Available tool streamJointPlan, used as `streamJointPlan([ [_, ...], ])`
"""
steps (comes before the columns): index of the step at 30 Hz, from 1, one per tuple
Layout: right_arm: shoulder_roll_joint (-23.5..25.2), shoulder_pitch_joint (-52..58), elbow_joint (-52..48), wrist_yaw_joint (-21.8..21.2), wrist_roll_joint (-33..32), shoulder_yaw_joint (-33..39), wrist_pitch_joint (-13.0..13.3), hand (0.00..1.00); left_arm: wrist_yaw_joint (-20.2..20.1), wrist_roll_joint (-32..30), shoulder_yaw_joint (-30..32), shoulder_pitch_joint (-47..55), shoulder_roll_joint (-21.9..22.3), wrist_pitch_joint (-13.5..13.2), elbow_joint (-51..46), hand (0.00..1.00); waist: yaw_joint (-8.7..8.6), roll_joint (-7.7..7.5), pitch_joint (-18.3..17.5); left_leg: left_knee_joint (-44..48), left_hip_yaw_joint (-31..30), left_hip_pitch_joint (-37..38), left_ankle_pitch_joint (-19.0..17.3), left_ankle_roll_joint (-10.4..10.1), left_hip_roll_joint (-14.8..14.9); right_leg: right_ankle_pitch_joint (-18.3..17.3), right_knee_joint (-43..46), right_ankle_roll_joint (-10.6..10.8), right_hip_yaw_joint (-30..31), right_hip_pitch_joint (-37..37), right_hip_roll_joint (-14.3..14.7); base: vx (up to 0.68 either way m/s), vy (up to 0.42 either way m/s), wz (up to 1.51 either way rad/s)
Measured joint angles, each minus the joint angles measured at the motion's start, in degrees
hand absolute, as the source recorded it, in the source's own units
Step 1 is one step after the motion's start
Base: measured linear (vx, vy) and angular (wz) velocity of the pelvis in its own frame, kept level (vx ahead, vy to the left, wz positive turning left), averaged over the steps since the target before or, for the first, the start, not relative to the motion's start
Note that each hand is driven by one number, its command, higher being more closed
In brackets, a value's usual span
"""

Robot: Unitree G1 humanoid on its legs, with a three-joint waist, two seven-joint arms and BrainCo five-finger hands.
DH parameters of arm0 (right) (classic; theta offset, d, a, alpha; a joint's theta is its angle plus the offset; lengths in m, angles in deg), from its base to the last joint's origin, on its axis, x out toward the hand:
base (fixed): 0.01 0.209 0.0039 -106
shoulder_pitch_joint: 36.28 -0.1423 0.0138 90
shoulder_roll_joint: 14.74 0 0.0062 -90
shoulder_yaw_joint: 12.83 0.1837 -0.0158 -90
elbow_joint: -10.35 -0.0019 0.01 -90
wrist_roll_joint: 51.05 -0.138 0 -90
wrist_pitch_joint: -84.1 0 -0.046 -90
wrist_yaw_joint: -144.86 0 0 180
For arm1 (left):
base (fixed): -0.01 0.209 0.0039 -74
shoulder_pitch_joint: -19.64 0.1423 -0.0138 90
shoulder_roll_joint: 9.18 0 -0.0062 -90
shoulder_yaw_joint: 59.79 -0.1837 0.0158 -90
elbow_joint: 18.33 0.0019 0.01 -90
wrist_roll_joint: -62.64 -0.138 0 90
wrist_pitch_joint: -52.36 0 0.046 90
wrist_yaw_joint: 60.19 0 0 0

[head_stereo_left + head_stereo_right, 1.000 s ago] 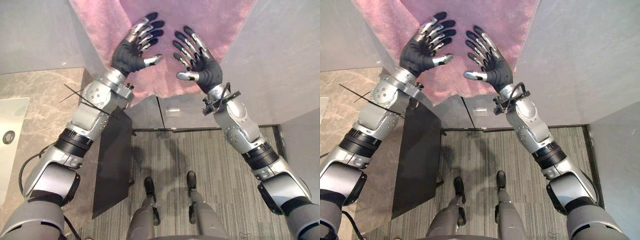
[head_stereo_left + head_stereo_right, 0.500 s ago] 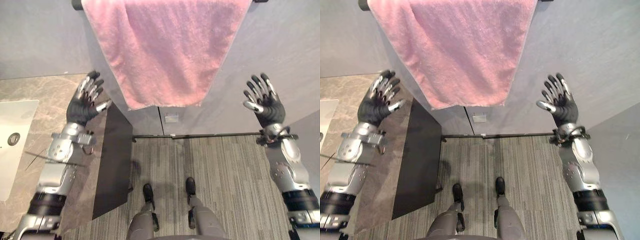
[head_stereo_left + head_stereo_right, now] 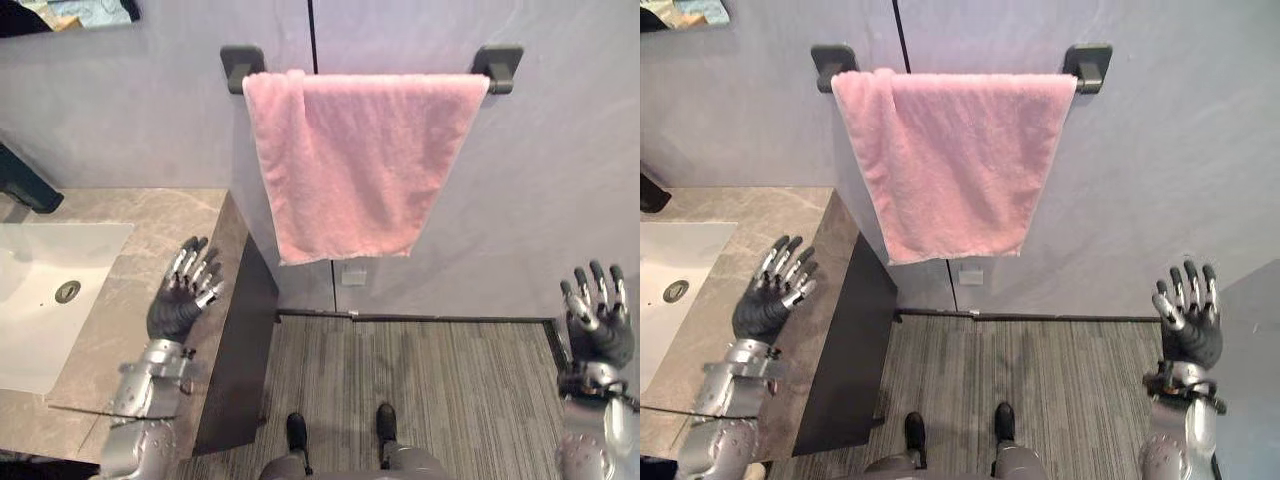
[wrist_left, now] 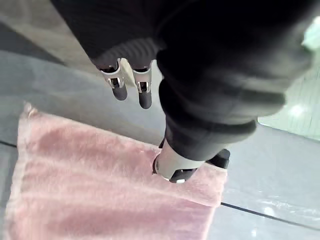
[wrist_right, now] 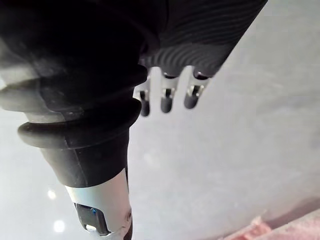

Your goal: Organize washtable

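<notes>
Pink towel (image 3: 360,165) hangs draped over a dark rail w/ brackets (image 3: 243,68) on the grey wall (image 3: 150,110). Rail runs 9-to-3. Towel's long axis is vertical, free hem pointing to 6. Fold at top is bunched toward the 9 end, and the hem dips lower on that side.

L hand (image 3: 180,300) is at approx 8 from the towel, above the washtable top (image 3: 130,240) near its edge. Its fingers are straight and spread, nothing in them. R hand (image 3: 598,325) is at approx 4, well apart from the towel, above the striped floor (image 3: 440,380). It's likewise spread flat, palm empty.

Eye views give the sink (image 3: 40,290) and a dark tap (image 3: 22,182) at 9. L wrist view gives the towel's pile past its fingertips (image 4: 119,91). R wrist view gives bare wall plus a pink corner.
</notes>
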Motion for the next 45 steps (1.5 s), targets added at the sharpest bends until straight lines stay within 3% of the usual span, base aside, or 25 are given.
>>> streamJointPlan([
  [5,5.31,2.54,-0.14,0.01,-0.54,1.19,1.20,0.00,-1.01,-0.14,-4.85,2.02,3.01,0.70,1.05,0.00,-0.84,0.09,-0.48,-0.01,0.70,0.46,-0.02,0.00,0.16,-0.26,-0.04,0.38,1.31,0.13,0.27,-0.06,-0.002,-0.07],
  [7,5.83,2.68,-1.48,0.18,-0.74,1.24,1.48,0.00,-1.01,-0.14,-6.13,2.08,4.54,1.32,3.18,0.00,-1.28,0.95,-1.00,-0.01,1.20,0.21,-0.03,-0.01,1.14,-2.06,-0.03,2.88,2.14,0.15,0.87,-0.12,-0.041,-0.13],
  [10,5.88,2.77,-2.15,0.26,-0.73,1.91,2.08,0.00,-1.23,-0.18,-7.40,1.90,4.70,1.64,4.53,0.00,-1.50,0.60,-1.29,0.01,1.76,0.41,-1.37,-1.37,0.61,-2.93,-0.06,3.82,3.38,-0.10,0.73,-0.12,-0.013,-0.11],
  [11,5.97,3.18,-2.13,0.32,-0.73,1.97,2.12,0.00,-1.54,-0.18,-7.39,1.81,4.72,1.64,4.85,0.00,-1.43,-0.33,-1.33,1.80,1.83,0.55,-1.36,-0.83,-0.23,-2.94,-0.06,3.81,3.86,-0.52,0.01,0.00,0.020,-0.22],
  [13,5.86,3.08,-2.47,0.33,-0.71,1.90,2.11,0.00,-1.93,-0.18,-7.69,2.47,4.88,1.66,5.32,0.00,-0.83,0.50,-1.82,3.43,2.29,0.21,-2.93,0.60,0.25,-2.93,-0.03,4.27,4.82,-0.47,0.69,0.00,-0.003,-0.30],
  [14,6.03,3.22,-2.58,0.33,-0.71,1.88,2.17,0.00,-2.07,-0.17,-7.87,3.15,5.04,1.69,5.54,0.00,-1.26,1.98,-2.37,2.35,2.55,0.16,-2.93,0.60,0.97,-3.01,1.37,3.77,5.18,-0.85,1.38,-0.05,-0.024,0.01],
  [16,6.31,4.20,-2.37,0.40,-0.73,2.32,2.30,0.00,-2.18,-0.16,-7.84,3.17,4.90,1.65,5.40,0.00,-1.85,-0.21,-3.15,0.02,2.11,2.14,-3.13,-0.12,-0.57,-3.93,5.64,1.15,5.95,-1.78,0.63,0.01,-0.010,0.20],
  [17,6.27,4.21,-2.30,0.43,-0.75,2.92,2.49,0.00,-2.23,-0.17,-7.97,3.39,5.11,1.88,5.60,0.00,-1.29,-0.96,-3.24,1.93,2.33,1.80,-2.88,0.22,-1.30,-3.99,3.81,1.23,6.10,-1.31,0.21,0.04,0.014,-0.10],
  [18,6.00,3.96,-2.36,0.42,-0.77,3.03,2.55,0.00,-2.23,-0.16,-7.95,3.59,5.18,1.88,5.60,0.00,-1.09,-0.40,-3.26,2.93,2.44,1.71,-3.09,0.27,-1.15,-4.05,2.33,1.38,6.09,-0.34,0.45,0.02,-0.004,-0.30],
  [19,5.93,3.29,-2.33,0.42,-0.92,2.82,2.58,0.00,-2.22,-0.16,-7.81,3.82,5.19,1.90,5.87,0.00,-1.15,1.58,-4.09,1.73,2.59,1.26,-3.28,0.90,0.22,-3.81,1.17,2.07,6.22,0.40,1.84,0.01,-0.037,-0.03],
  [20,6.29,3.05,-2.33,0.40,-1.10,2.56,2.64,0.00,-2.21,-0.17,-7.75,3.98,5.05,1.87,5.80,0.00,-1.67,1.49,-3.92,1.07,2.34,1.32,-3.41,0.57,0.35,-4.62,5.88,0.94,6.51,-0.77,1.93,0.01,-0.029,0.16],
  [21,6.42,3.63,-2.28,0.42,-1.14,2.73,2.74,0.00,-2.29,-0.19,-7.81,3.85,4.36,1.86,5.66,0.00,-1.77,0.45,-3.89,0.30,2.22,2.17,-3.54,0.26,-0.35,-5.06,5.73,0.32,6.51,-0.66,1.35,0.02,0.014,0.29],
  [23,6.84,3.52,-1.81,0.64,-1.20,3.50,3.17,0.00,-2.21,-0.27,-7.80,3.88,4.96,1.98,5.85,0.00,-1.12,-1.50,-3.68,6.12,2.45,1.26,-3.62,0.71,-2.08,-5.00,3.09,0.29,6.31,-0.18,0.01,0.10,0.042,-0.09],
  [24,6.42,3.19,-2.40,0.59,-1.19,3.27,3.52,0.00,-2.26,-0.28,-7.97,4.31,5.00,2.01,5.83,0.00,-1.32,-0.46,-3.88,6.18,2.99,1.91,-6.31,2.29,-1.65,-4.81,0.90,1.34,6.15,1.48,0.65,0.11,0.031,-0.23],
  [25,7.00,2.94,-2.43,0.60,-1.25,3.01,3.67,0.00,-2.24,-0.28,-7.73,4.33,4.80,2.02,5.94,0.00,-1.39,-0.52,-3.89,4.58,3.39,2.17,-6.62,2.24,-1.44,-4.36,0.15,1.73,6.36,1.68,0.60,0.06,0.018,-0.08],
  [30,7.43,3.45,-2.87,0.64,-2.45,3.51,4.09,0.00,-2.25,-0.28,-7.80,4.45,4.84,2.02,5.82,0.00,-1.45,-1.14,-3.90,0.10,4.63,4.11,-6.10,1.53,-2.54,-4.13,0.27,2.05,6.38,1.24,-0.37,0.01,0.008,0.02],
  [43,7.71,3.06,-3.19,0.80,-2.47,3.48,4.14,0.00,-2.16,-0.86,-7.70,4.57,5.03,2.01,4.31,0.00,-1.39,-1.39,-3.61,0.38,4.65,6.33,-6.08,1.58,-3.16,-3.00,0.37,2.26,5.89,3.15,-0.99,0.09,-0.001,0.02],
  [45,7.83,2.43,-3.18,0.81,-2.43,3.48,4.12,0.00,-2.13,-1.25,-7.38,4.34,5.43,2.01,4.27,0.00,-1.36,-1.56,-3.05,0.49,4.63,6.73,-5.92,1.90,-3.03,-2.58,0.38,1.48,5.86,3.43,-0.85,0.11,-0.014,-0.05],
])
